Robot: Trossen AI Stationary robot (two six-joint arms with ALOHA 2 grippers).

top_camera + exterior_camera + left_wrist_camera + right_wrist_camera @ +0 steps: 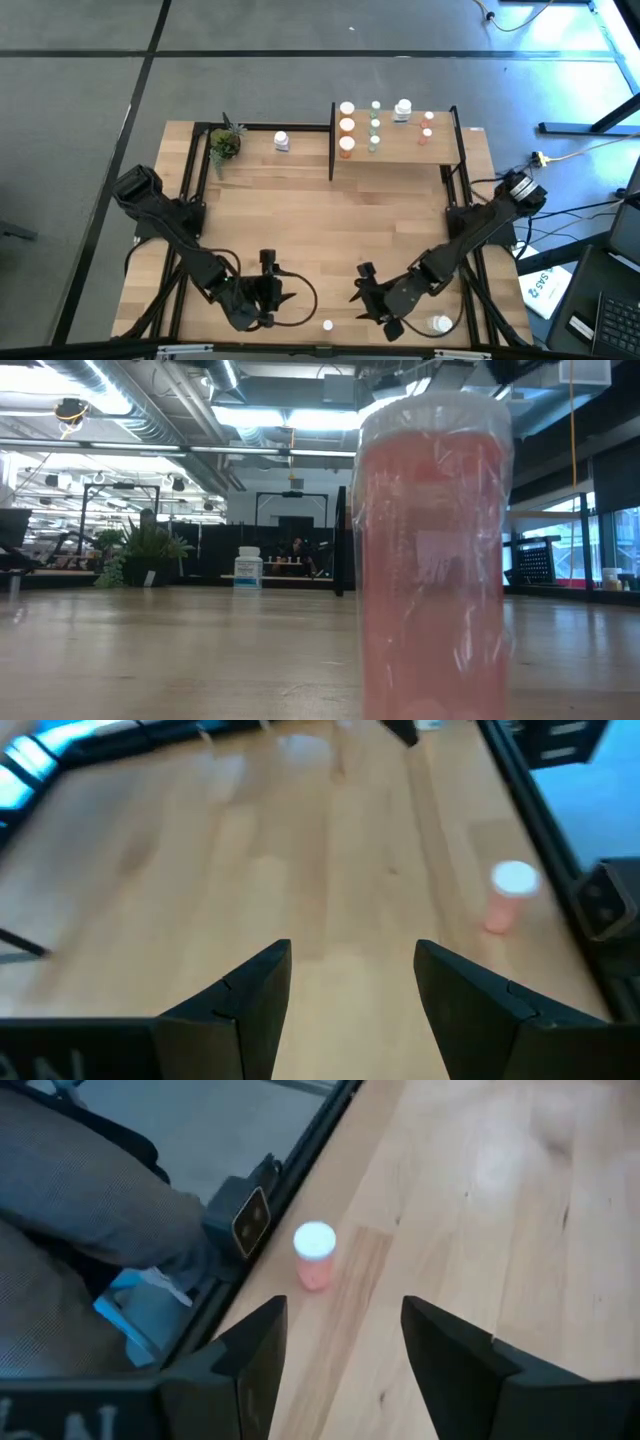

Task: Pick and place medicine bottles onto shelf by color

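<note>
Pink bottle (315, 1256) on table just ahead of right gripper's (335, 1342) spread, empty jaws.

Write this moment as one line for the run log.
left pincer: open, empty | right pincer: open, empty | small pink white-capped bottle: upright, near table edge | raised light-wood shelf: bottles in rows

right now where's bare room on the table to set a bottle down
The wide tabletop between the shelf and both grippers is bare. Also the strip between the potted plant and the white bottle. The shelf's far part is crowded with bottles; the pink bottle sits between the open left gripper and right gripper.
</note>
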